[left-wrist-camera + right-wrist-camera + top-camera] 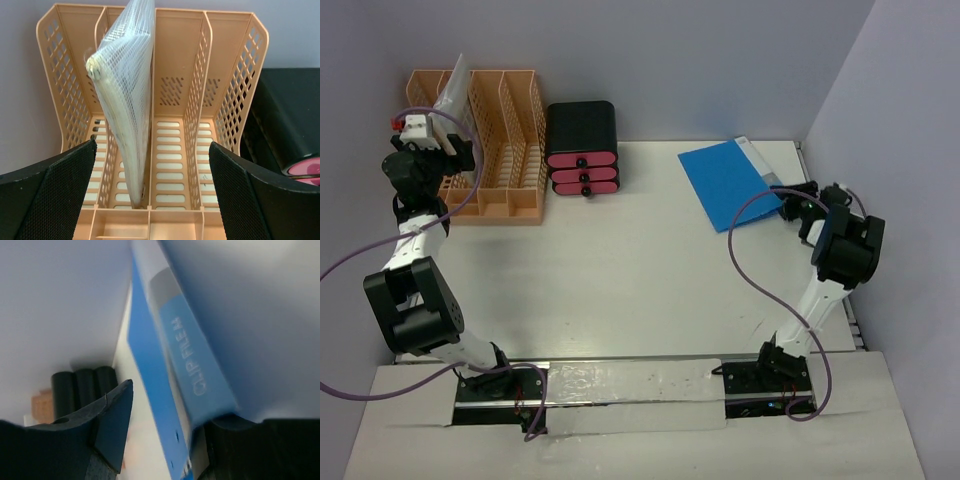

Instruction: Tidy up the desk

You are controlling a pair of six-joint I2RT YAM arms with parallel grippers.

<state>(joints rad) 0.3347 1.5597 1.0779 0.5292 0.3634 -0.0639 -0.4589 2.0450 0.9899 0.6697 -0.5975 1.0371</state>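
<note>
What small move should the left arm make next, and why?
Probably draw the left gripper straight back from the rack. The mesh pouch already stands in a slot of the rack, leaning slightly. The gripper's fingers are spread wide on either side without touching it, so the drop looks done, and the blue folder across the desk is yet to be filed.

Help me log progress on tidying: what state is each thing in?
File rack: upright, other slots empty.
Mesh pouch: standing in the rack, leaning.
Drawer box: all three drawers shut.
Clip file: lying on the desk.
Left gripper: jaws open.
Right gripper: jaws open around the file's edge.
</note>
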